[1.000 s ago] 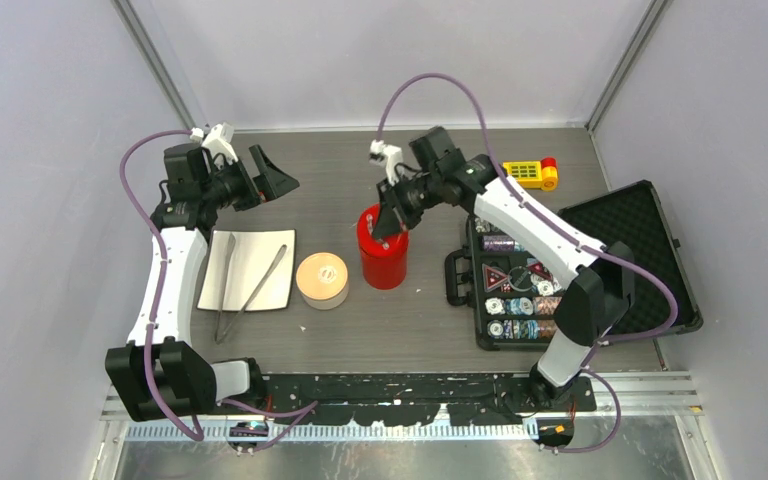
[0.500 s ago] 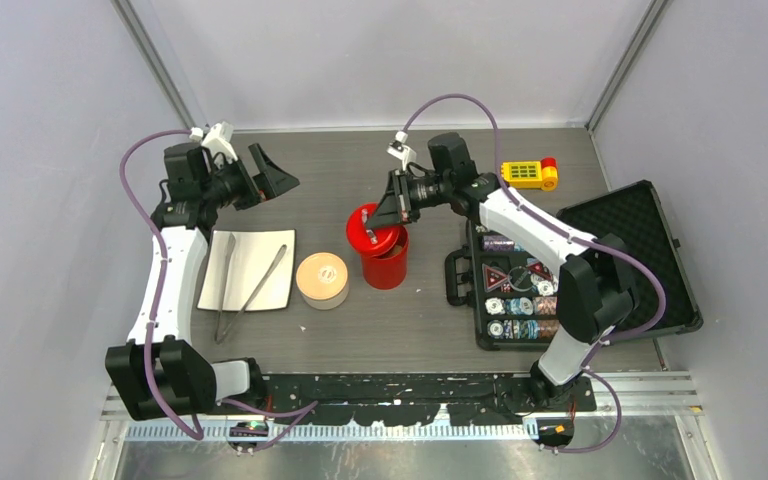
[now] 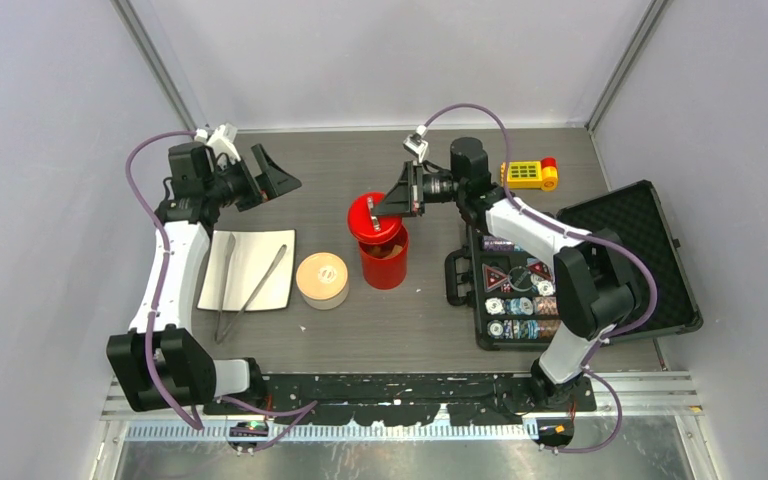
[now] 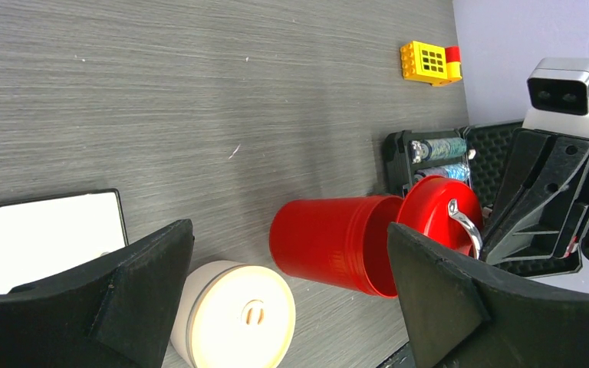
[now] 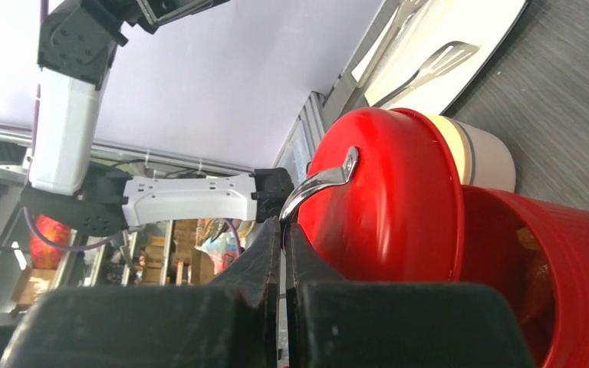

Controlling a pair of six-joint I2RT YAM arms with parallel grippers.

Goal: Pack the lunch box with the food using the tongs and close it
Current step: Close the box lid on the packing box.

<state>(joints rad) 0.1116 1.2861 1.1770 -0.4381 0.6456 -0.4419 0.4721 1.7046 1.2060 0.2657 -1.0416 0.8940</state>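
The right claw point(image 5: 282, 224) is pressed together on the silver handle point(image 5: 318, 182) of the red lid point(image 5: 383, 207). It holds the lid tipped up on its edge, just off the far left side of the red can point(image 3: 385, 262), so the can's mouth is open. I think this is to get at the food point(image 5: 535, 272), because something orange-brown shows deep inside the can.

The left claw point(image 3: 272, 175) is spread wide and holds nothing. It hangs over the far left part of the desk point(image 3: 360, 330), away from everything. It looks like it is waiting for its turn.

The tongs point(image 3: 256, 288) lie flat on the white plate point(image 3: 250, 255), at the left. Their long way runs from the near side to the far side of the desk. The joined end pokes off the near edge of the plate, and the two flat tips point away, spread like a letter V. Nobody touches them.

The lunch box point(image 3: 322, 280) stands between the plate and the red can, just beside both. Its tan lid point(image 4: 245, 314) sits on top, so it is closed for now and needs opening before packing.
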